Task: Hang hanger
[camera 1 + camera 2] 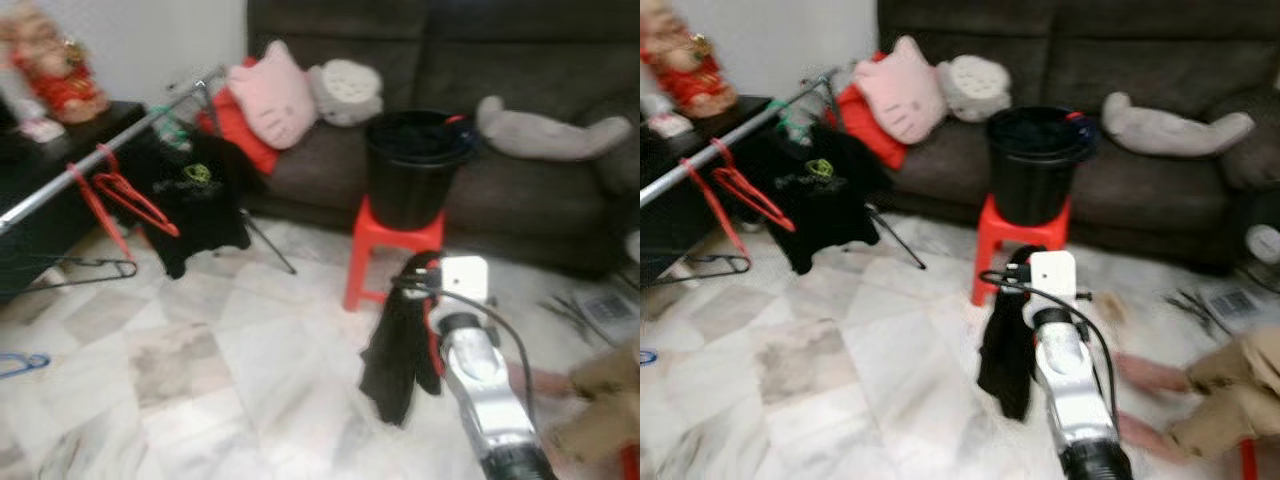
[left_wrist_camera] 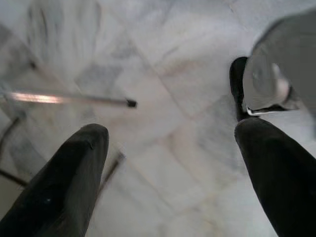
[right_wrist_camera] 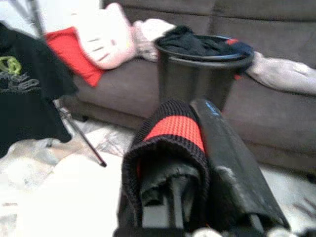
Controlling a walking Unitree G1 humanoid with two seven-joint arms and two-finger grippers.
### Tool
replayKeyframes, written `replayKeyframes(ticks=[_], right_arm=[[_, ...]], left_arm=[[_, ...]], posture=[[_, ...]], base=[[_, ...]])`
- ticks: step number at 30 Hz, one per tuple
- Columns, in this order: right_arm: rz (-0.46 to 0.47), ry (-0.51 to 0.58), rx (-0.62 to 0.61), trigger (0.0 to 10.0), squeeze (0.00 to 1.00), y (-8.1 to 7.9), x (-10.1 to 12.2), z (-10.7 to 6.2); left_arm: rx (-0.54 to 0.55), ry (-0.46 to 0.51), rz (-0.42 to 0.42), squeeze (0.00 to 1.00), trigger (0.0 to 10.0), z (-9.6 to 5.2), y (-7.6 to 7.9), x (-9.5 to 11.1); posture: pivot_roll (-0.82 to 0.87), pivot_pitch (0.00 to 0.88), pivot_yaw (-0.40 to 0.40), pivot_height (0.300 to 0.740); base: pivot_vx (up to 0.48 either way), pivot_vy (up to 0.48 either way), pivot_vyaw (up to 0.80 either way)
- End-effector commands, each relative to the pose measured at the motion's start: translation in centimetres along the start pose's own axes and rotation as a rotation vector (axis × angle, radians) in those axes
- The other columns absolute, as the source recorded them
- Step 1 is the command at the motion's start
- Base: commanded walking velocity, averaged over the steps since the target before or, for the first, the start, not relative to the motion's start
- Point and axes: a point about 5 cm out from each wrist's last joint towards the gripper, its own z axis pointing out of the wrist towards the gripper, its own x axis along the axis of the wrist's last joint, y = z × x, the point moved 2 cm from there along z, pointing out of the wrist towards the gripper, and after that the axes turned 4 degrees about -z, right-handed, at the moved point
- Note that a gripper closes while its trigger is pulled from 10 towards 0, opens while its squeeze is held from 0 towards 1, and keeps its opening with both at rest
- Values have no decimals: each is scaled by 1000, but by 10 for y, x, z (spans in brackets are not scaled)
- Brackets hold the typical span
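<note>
Glossy marble floor (image 1: 250,370), metal rail (image 1: 90,160)

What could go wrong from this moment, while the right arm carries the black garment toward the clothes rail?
1. The black garment with a red band hangs loosely from the right gripper; it may slip or drag on the marble floor.
2. The red plastic stool holding the black bucket stands close to the path; the arm may bump it.
3. The silver clothes rail already carries red hangers and a black T-shirt, which could be knocked off.
</note>
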Motion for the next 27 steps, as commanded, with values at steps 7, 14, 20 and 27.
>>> replayKeyframes(ticks=[7,14,20,27], right_arm=[[1,41,26,10000,0,-10,13,6],[-5,37,32,10000,0,-10,14,7],[-9,40,30,10000,0,-10,15,8],[-15,38,28,10000,0,-9,15,9]], left_arm=[[8,-24,-1,0,10000,-1,-3,-5],[5,-26,1,0,10000,-1,-3,-5],[5,-22,28,0,10000,-1,-3,-4],[1,-27,19,0,10000,-1,-2,-5]], posture=[[-59,47,27,740],[-60,49,24,740],[-61,53,22,740],[-61,53,22,740]], base=[[0,0,800],[0,0,800],[0,-148,800],[0,-342,800]])
